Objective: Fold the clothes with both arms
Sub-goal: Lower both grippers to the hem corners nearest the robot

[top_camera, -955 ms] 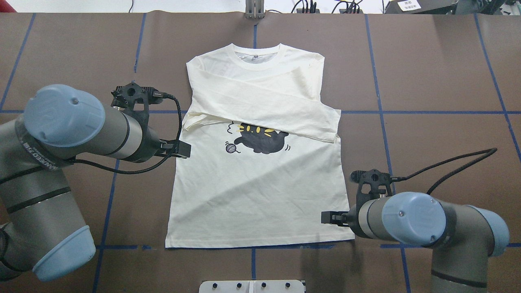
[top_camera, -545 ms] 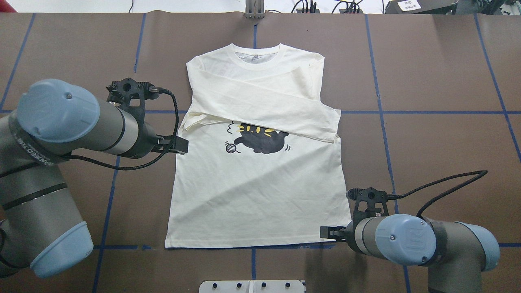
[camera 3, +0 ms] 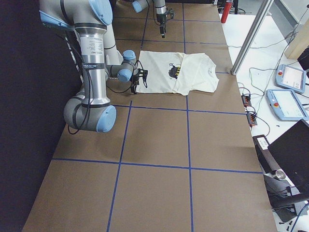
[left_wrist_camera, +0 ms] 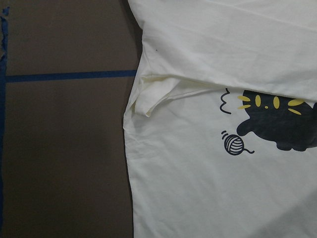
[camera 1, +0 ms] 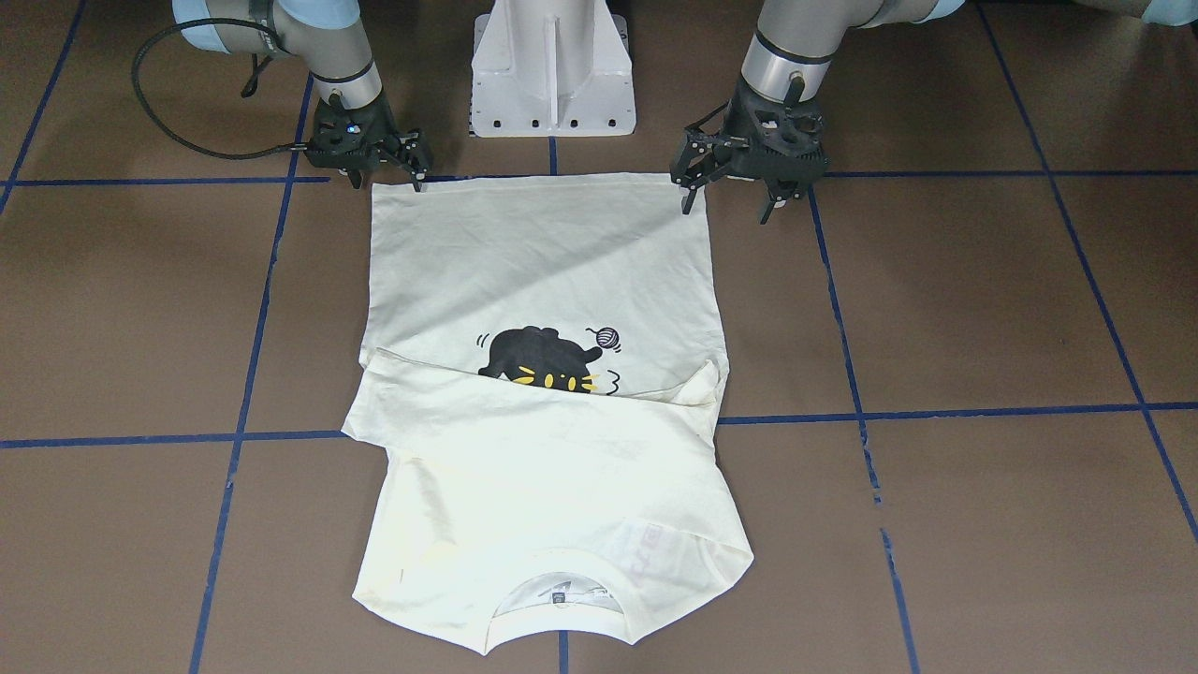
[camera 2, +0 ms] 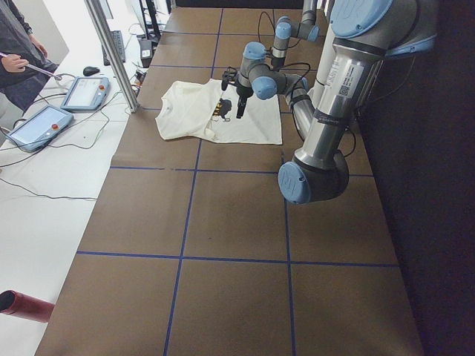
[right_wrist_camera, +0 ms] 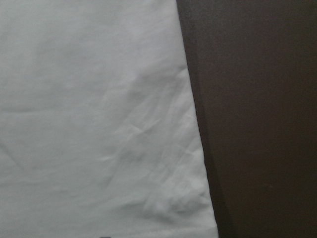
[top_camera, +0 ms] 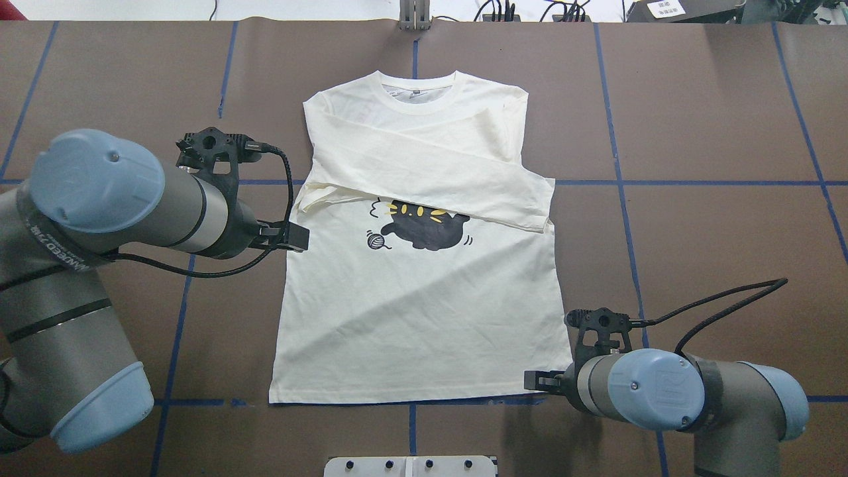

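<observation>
The cream-white shirt (top_camera: 424,311) lies flat, print side up, collar away from me, with both sleeves folded across the chest. The black cat print (top_camera: 424,228) shows below the sleeves, and the lettering is hidden. My left gripper (camera 1: 733,197) is open and empty, held high over the shirt's left edge (top_camera: 295,237). Its wrist view looks down on the shirt (left_wrist_camera: 198,188) and the cat (left_wrist_camera: 280,124). My right gripper (camera 1: 386,176) is open and empty, low at the hem's right corner (top_camera: 540,382). Its wrist view shows that shirt edge (right_wrist_camera: 99,124) from close up.
The brown table (top_camera: 715,119) carries blue tape grid lines. The white pedestal base (camera 1: 552,75) stands just behind the hem. A metal post (camera 2: 111,52), control tablets (camera 2: 37,126) and an operator (camera 2: 18,59) are beyond the table's far side.
My right gripper has moved back toward me along the shirt's right edge to the hem corner. My left arm has stayed almost still. The shirt has not moved.
</observation>
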You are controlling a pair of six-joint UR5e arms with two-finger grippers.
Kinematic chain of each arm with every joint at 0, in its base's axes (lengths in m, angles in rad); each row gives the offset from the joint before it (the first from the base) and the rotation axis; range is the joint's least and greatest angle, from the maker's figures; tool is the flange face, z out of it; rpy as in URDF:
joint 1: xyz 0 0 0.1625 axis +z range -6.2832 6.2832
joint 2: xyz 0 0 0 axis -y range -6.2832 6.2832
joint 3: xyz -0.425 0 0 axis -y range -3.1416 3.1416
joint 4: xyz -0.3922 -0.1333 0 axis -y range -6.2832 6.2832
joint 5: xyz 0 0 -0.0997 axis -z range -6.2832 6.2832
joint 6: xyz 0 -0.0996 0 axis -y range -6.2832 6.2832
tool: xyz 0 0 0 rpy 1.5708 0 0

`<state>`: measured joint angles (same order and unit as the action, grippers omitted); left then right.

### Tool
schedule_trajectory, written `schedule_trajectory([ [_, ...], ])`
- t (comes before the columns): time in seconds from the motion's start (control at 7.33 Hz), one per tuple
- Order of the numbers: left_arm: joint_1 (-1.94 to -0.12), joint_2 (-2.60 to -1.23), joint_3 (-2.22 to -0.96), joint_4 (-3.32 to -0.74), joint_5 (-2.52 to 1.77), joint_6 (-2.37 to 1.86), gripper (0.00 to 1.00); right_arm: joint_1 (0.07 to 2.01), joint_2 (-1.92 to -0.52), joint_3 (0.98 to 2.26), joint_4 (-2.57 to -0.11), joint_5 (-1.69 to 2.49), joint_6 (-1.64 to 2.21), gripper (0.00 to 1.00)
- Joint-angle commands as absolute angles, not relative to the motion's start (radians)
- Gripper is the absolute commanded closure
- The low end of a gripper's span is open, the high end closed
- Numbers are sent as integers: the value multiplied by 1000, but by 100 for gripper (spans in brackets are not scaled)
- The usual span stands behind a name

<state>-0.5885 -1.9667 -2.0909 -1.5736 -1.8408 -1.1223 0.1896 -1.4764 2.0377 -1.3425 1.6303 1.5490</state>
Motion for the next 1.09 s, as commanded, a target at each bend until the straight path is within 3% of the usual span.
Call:
schedule_trajectory([
  [0.0, -586, -1968, -2091, -1575, -1841, -1123, 1, 192, -1477, 2036, -1344, 1631, 1548, 10],
  [0.41, -584, -1970, -2089, -1578, -1841, -1123, 1, 206, -1499, 2037, -1344, 1651, 1546, 10],
  [0.55, -584, -1970, -2089, -1578, -1841, -1123, 1, 206, -1499, 2036, -1344, 1649, 1546, 16],
  [0.95, -584, -1968, -2086, -1580, -1839, -1123, 1, 202, -1497, 2034, -1344, 1651, 1548, 87],
])
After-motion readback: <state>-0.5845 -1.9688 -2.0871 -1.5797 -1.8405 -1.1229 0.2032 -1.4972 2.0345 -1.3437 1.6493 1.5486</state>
